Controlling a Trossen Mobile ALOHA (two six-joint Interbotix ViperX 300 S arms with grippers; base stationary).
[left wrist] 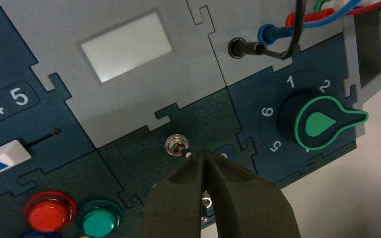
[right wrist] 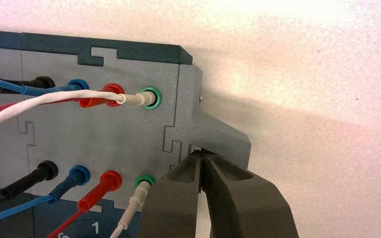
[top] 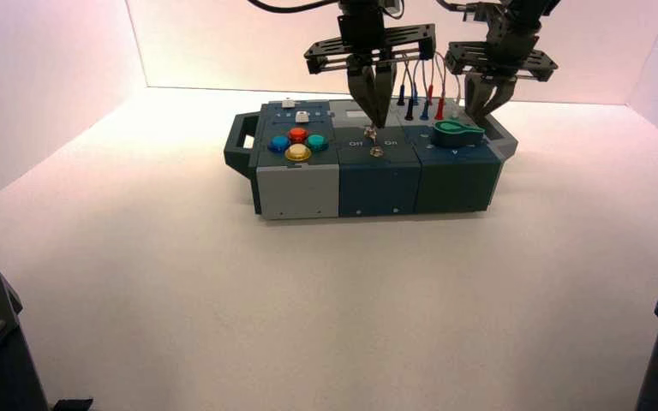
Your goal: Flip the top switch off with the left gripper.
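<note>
The top switch [left wrist: 175, 145] is a tiny silver toggle on the dark middle panel of the box [top: 296, 193]. Its thin lever leans toward the knob side. It also shows in the high view [top: 371, 133]. My left gripper [left wrist: 203, 154] is shut and empty, its fingers pressed into a pointed wedge. The wedge's tip sits right at the end of the lever, on the knob side. In the high view the left gripper [top: 375, 120] hangs straight down over the box's middle. The stubbier second toggle [left wrist: 206, 201] peeps out below the fingers. My right gripper [right wrist: 202, 154] is shut and empty, parked at the box's far right corner [top: 486, 110].
A green-pointer knob [left wrist: 322, 124] with numbers round it sits right of the switch. Red [left wrist: 49, 210] and teal [left wrist: 98, 219] push buttons, a white slider [left wrist: 6, 156] and a white display [left wrist: 126, 45] lie on the other sides. Plugged coloured wires [right wrist: 94, 96] stand at the back right.
</note>
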